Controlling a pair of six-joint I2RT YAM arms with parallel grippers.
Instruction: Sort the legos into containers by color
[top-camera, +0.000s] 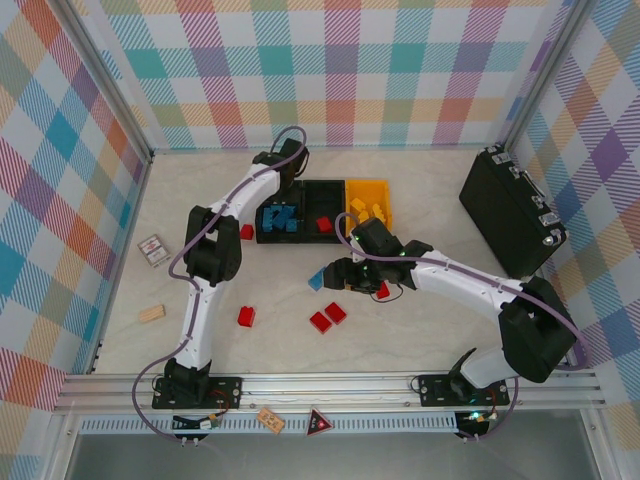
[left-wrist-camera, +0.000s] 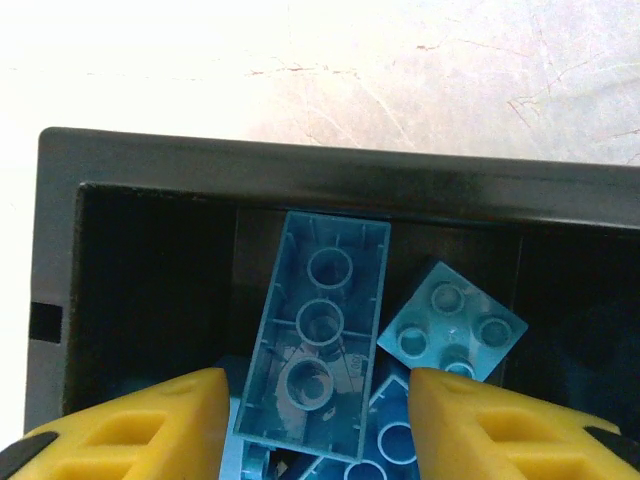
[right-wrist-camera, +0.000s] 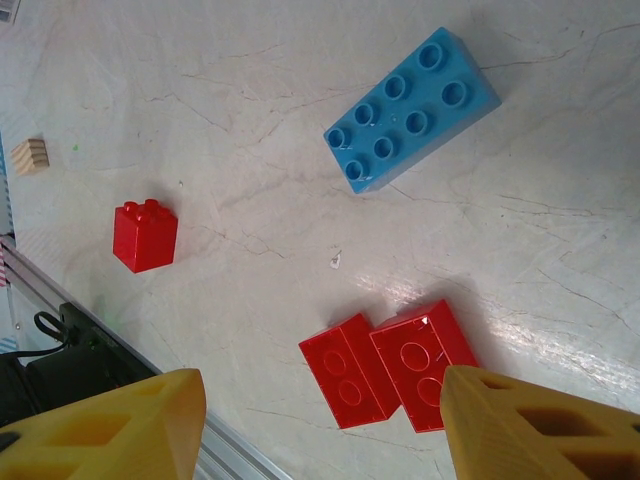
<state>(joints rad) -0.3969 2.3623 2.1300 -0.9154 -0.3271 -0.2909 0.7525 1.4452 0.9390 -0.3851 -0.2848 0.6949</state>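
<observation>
Brick (right-wrist-camera: 411, 108) in glossy blue, eight studs, red pair (right-wrist-camera: 350, 372) touching

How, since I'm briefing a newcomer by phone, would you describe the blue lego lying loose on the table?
From the row of containers at the far side of the table, come forward to the right gripper. The blue lego lies just off its tip: a long eight-stud brick, whereas the loose legos around it are red.

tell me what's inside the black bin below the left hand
Blue legos piled up: a long one underside up, a square one beside it. Whatever lies beneath them is covered.
</observation>
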